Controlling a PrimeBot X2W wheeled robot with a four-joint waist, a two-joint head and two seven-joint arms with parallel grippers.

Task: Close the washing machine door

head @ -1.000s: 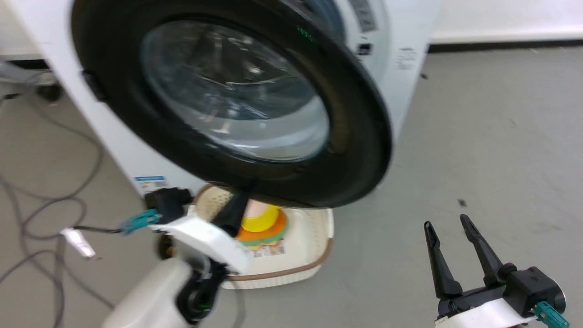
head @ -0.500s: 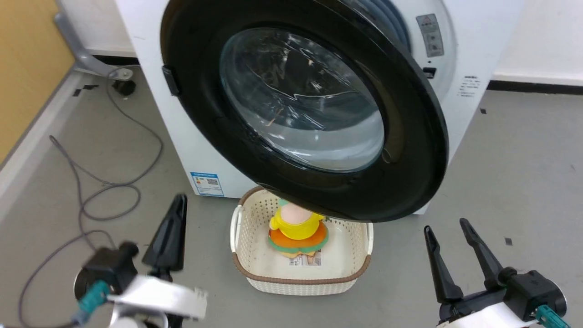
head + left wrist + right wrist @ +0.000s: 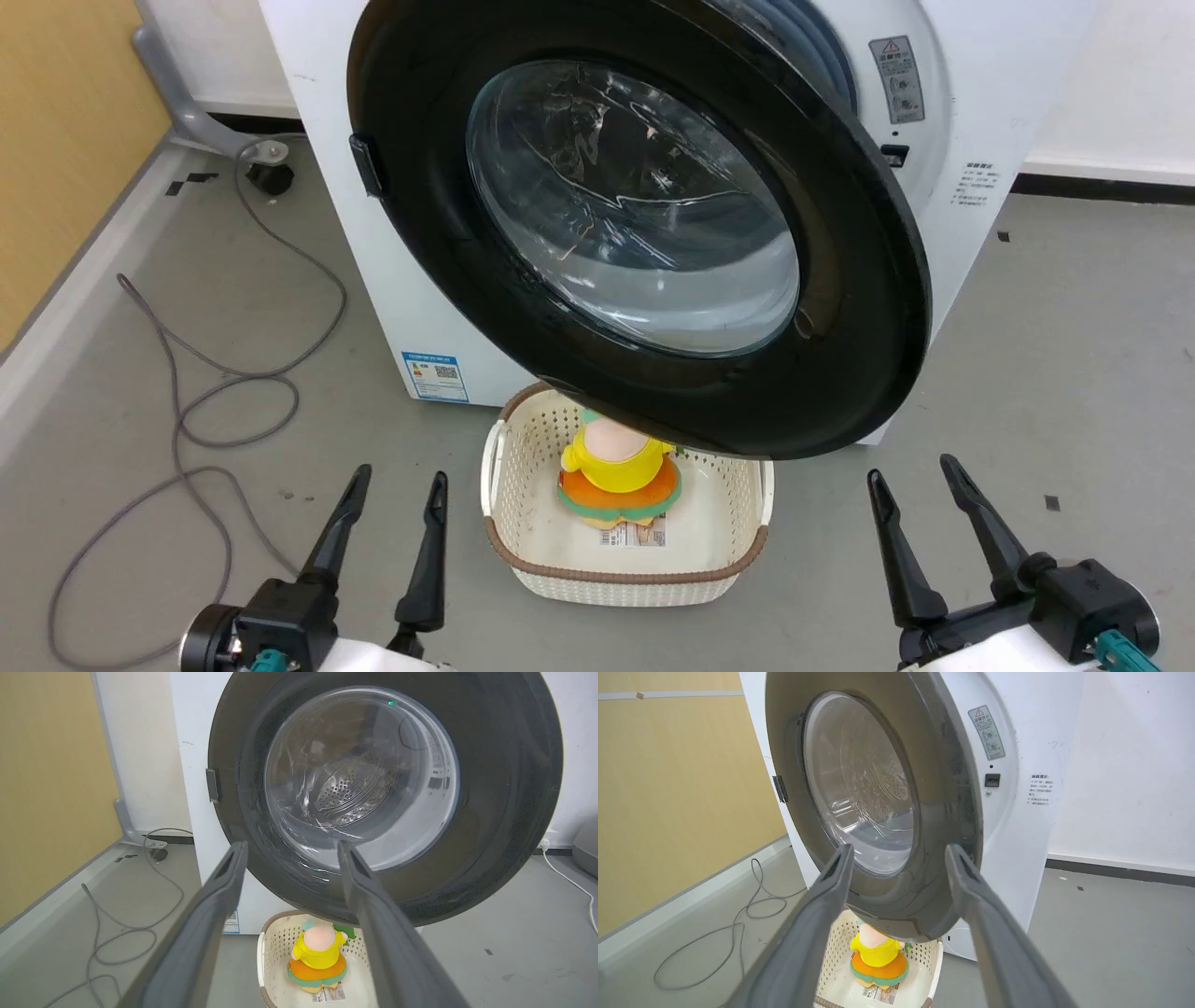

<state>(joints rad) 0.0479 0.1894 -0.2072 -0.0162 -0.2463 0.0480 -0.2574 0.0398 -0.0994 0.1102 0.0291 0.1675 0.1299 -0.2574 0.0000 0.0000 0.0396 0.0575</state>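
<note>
Head view: the washing machine door stands swung open, its right side well off the front of the washing machine, with grey gasket folds showing behind its upper edge. Its lower rim hangs over the far edge of a cream basket, which sits on the floor right at the machine's foot, under the door. A yellow-and-orange plush toy sits in the basket, its head partly hidden by the door. A grey cable loops over the floor towards the left wall. The left gripper and the right gripper hover low at either side of the basket, jaws spread and empty, both apart from the door.

Left wrist view: the door faces the camera, the steel drum visible through its glass. The two fingers are parted, with the basket and toy between them.

Right wrist view: the door is seen at a slant, angled out from the machine. The parted fingers frame the toy and the basket.
</note>
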